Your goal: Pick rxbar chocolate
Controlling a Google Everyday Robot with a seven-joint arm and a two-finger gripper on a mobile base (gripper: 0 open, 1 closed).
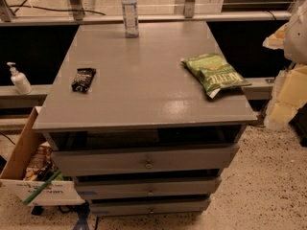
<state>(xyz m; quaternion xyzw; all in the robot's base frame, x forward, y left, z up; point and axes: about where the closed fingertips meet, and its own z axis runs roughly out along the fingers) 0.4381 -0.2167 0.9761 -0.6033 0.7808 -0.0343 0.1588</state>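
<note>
The rxbar chocolate point(83, 79) is a small flat black bar with white lettering. It lies on the left side of the grey cabinet top point(139, 80), near the left edge. My gripper point(284, 102) shows as a pale shape at the right edge of the view. It is beyond the cabinet's right side, far from the bar and not touching anything on the top.
A green chip bag point(214, 74) lies at the right edge of the top. A clear water bottle point(129, 11) stands at the back. The cabinet has three drawers point(146, 162). A cardboard box point(33, 166) sits on the floor at the left, and a pump bottle point(19, 79) on a ledge.
</note>
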